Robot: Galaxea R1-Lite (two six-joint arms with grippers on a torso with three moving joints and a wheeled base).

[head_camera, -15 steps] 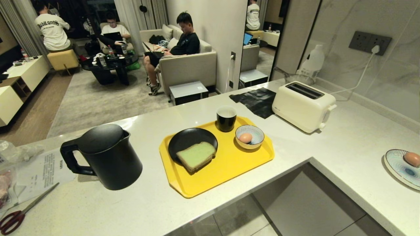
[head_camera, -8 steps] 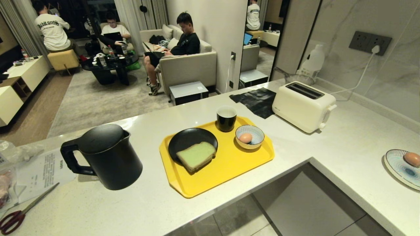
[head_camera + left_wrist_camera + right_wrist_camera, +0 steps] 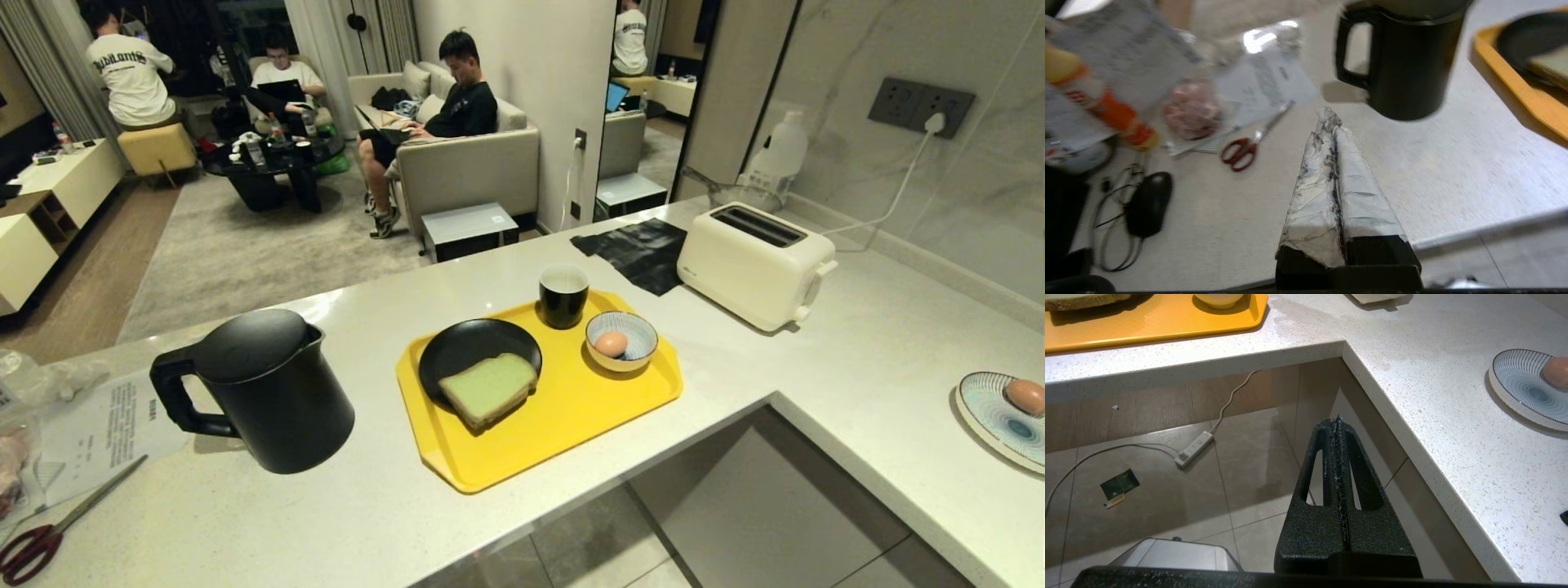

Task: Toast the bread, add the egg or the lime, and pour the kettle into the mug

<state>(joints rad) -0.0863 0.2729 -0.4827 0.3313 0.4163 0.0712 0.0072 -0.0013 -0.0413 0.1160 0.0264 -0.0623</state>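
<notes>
Bread (image 3: pixel 488 388), a pale green slice, is lying on a black plate (image 3: pixel 461 347) on the yellow tray (image 3: pixel 571 408) at the white counter's (image 3: pixel 392 506) edge, with the black mug (image 3: pixel 563 294) and a striped bowl (image 3: pixel 633 349) holding the egg (image 3: pixel 611 343) sitting behind it. Standing off the tray's left side is the black kettle (image 3: pixel 261 392), and a cream toaster (image 3: pixel 751 261) is waiting to the right. Hovering over the counter short of the kettle, the left gripper (image 3: pixel 1331 118) is clenched and holding nothing. Hanging above the floor beside the counter's corner, the right gripper (image 3: pixel 1337 420) is likewise pressed together, empty.
</notes>
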